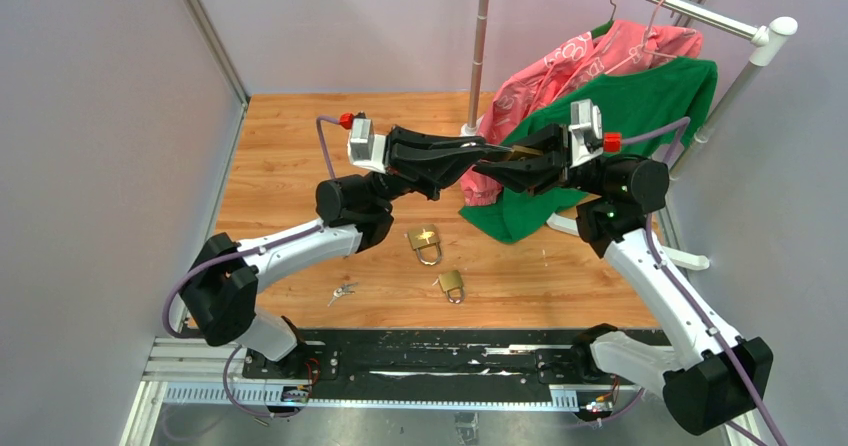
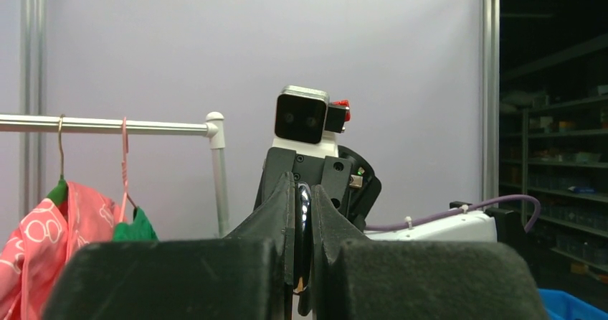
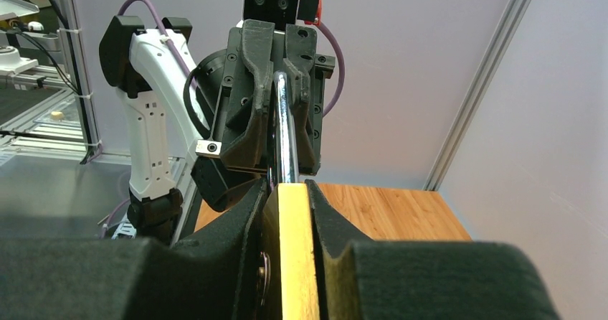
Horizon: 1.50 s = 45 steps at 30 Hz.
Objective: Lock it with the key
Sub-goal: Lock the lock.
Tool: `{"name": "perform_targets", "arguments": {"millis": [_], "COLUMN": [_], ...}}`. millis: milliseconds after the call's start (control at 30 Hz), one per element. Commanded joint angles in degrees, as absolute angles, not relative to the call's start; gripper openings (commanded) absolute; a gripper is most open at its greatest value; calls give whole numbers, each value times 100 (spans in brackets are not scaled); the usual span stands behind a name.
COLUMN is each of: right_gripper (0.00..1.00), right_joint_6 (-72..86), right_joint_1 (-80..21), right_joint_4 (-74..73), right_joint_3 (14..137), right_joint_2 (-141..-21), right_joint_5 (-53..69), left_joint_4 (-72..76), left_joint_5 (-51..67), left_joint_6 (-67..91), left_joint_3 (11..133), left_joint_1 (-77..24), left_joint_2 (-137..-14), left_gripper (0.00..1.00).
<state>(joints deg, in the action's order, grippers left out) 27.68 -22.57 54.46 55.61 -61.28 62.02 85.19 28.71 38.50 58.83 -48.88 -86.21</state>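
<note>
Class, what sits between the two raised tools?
A brass padlock: the right tool grips its body, the left tool its shackle; the right wrist view shows it.

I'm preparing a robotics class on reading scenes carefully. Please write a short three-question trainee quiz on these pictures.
1. True or false: the right gripper is shut on a brass padlock held in mid-air.
2. How many loose brass padlocks lie on the wooden table?
3. The small metal key lies: A) on the clothes rail; B) on the table, near the left arm; C) on the green shirt.
Key: 1 true; 2 two; 3 B.
</note>
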Motion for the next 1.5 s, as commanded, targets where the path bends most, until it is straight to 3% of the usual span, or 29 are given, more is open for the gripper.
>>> {"name": "perform_targets", "arguments": {"millis": [0,200,267,567,700,867,1000,1067,1467], "right_gripper": [0,0,0,0,0,0,22,28,34], "right_joint_6": [2105,70,-312,-184,-185,-259,-398,-375,-38], "right_joint_1": [-2487,-2626,-2752,-3907,-4020,-4024,-4019,-4025,-3954], "right_joint_4": [5007,1364,822,2411,2624,2977,2590,2575,3440], "right_joint_3": [5698,5719,5428,4151,4464,4437,4714,4768,4947], "right_joint_2": [-6411,-5898,-5880,-6687,-7695,-8132,-8524,-8726,-9995], "right_joint_5": [5317,5097,4782,3650,3893,3930,4078,4152,4545], "left_joint_4": [6166,3995,3088,-313,-571,-1143,-1568,-1908,-3010], "left_joint_5": [4810,5832,5903,5924,5946,5860,5791,5696,4985], "left_joint_6": [4359,2629,2047,-856,-1059,-2010,-2492,-3066,-4192], "left_joint_3": [5563,5608,5659,5651,5335,5061,5058,5112,5120], "left_joint_1": [-5690,-5099,-4882,-4262,-4011,-3836,-3532,-3481,-3456], "left_joint_2": [-9363,-8564,-8404,-8059,-7948,-7851,-7930,-7897,-7967], "left_gripper": [0,0,0,0,0,0,0,0,0]}}
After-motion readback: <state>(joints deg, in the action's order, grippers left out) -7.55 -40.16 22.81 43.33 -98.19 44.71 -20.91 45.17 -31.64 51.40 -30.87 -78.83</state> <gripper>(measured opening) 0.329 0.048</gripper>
